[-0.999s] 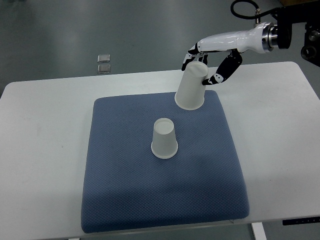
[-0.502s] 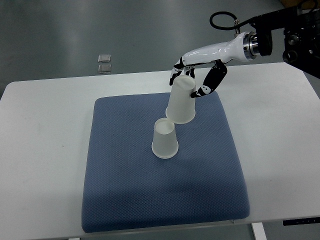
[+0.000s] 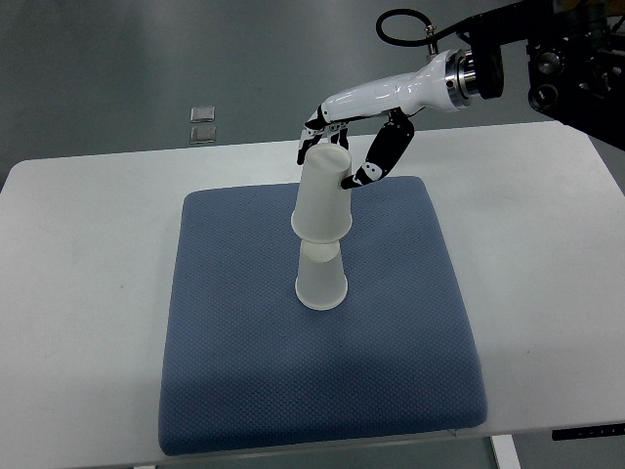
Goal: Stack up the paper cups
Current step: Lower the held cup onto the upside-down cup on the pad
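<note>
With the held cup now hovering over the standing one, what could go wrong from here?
1. The held paper cup hangs upright over the standing paper cup; lowered off-centre, its rim may catch and tip it.
2. The right hand grips only the held cup's top, so it may swing or slip.
3. The blue mat looks soft, so a nudged standing cup may topple.

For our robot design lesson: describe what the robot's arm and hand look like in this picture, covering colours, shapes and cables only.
Only the right arm shows. Its forearm is a smooth, glossy white shell that tapers toward the right hand. The fingers are slim and black with small white patches. At the wide end sits a silver metal ring, then black machinery. A black cable loops above it.
</note>
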